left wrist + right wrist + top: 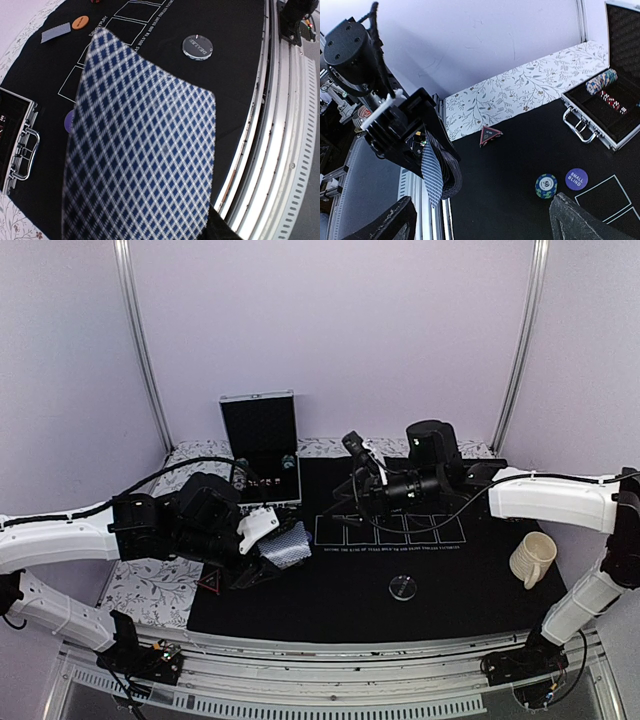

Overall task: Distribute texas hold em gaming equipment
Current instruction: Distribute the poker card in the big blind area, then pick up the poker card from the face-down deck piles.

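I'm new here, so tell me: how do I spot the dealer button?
Start at the black mat and its row of white rectangles. On the near side of that row lies the dealer button alone: a flat dark disc with a pale rim, unlike the tall cream mug to its right.

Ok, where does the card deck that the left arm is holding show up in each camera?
Top external: the card deck is left of centre, over the mat's left part.
Left wrist: the deck fills the middle of the frame, patterned back towards the camera.
Right wrist: the deck is lower left, nearly edge-on in the left fingers.
Shared landmark: the silver chip case.
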You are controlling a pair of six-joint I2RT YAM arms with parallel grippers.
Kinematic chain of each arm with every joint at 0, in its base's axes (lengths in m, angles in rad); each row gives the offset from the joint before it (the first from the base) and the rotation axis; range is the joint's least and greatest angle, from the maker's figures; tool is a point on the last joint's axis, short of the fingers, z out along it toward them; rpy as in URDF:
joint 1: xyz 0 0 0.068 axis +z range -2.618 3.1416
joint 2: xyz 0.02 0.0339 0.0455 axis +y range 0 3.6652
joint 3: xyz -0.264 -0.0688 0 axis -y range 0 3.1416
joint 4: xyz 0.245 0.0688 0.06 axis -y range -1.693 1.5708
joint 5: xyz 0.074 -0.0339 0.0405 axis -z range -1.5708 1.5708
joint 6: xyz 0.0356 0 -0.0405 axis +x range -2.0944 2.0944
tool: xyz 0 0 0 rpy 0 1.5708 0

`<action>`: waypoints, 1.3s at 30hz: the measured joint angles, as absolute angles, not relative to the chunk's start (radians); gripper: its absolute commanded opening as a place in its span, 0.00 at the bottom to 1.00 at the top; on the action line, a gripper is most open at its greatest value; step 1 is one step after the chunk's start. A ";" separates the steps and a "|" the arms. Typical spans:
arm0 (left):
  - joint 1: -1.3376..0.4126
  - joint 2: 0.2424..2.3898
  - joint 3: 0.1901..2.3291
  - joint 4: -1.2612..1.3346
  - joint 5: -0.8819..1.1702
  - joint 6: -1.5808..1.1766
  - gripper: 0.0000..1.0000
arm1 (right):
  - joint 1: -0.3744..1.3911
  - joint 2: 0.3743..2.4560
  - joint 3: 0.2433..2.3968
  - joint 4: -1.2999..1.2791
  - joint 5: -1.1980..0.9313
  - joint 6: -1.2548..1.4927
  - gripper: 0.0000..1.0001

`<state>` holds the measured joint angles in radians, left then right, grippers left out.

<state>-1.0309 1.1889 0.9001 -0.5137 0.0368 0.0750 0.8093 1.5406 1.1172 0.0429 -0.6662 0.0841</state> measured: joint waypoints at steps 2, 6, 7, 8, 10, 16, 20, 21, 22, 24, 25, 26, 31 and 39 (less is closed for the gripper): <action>-1.031 1.189 0.900 -0.513 0.039 0.075 0.45 | 0.820 1.550 1.101 0.058 -0.669 0.093 0.95; -1.031 1.189 0.900 -0.513 0.041 0.076 0.45 | 0.866 1.581 1.101 0.118 -0.690 0.106 0.95; -1.031 1.189 0.900 -0.513 0.041 0.076 0.44 | 0.878 1.591 1.102 0.130 -0.693 0.109 0.95; -1.031 1.189 0.900 -0.514 0.041 0.076 0.44 | 0.888 1.602 1.102 0.142 -0.695 0.113 0.94; -1.031 1.189 0.900 -0.513 0.041 0.076 0.44 | 0.902 1.627 1.105 0.160 -0.698 0.120 0.92; -1.031 1.189 0.900 -0.514 0.041 0.077 0.44 | 0.918 1.713 1.147 0.177 -0.688 0.145 0.79; -1.031 1.189 0.900 -0.514 0.041 0.078 0.44 | 0.918 1.731 1.159 0.182 -0.686 0.162 0.68; -1.031 1.189 0.900 -0.513 0.042 0.078 0.44 | 0.918 1.731 1.159 0.182 -0.686 0.163 0.66; -1.031 1.189 0.900 -0.513 0.042 0.078 0.44 | 0.918 1.731 1.159 0.183 -0.686 0.168 0.64; -1.031 1.189 0.900 -0.513 0.042 0.078 0.44 | 0.918 1.731 1.158 0.183 -0.686 0.169 0.59; -1.031 1.189 0.900 -0.513 0.042 0.078 0.44 | 0.918 1.731 1.158 0.183 -0.686 0.170 0.55; -1.031 1.189 0.900 -0.514 0.042 0.078 0.44 | 0.918 1.731 1.158 0.183 -0.686 0.169 0.51; -1.031 1.189 0.900 -0.513 0.042 0.078 0.45 | 0.918 1.729 1.158 0.178 -0.684 0.168 0.35; -1.031 1.188 0.900 -0.513 0.041 0.078 0.44 | 0.918 1.706 1.158 0.160 -0.691 0.169 0.15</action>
<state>-1.0309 1.1885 0.9001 -0.5133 0.0414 0.0780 0.9184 1.7058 1.1576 0.1600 -0.6910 0.1692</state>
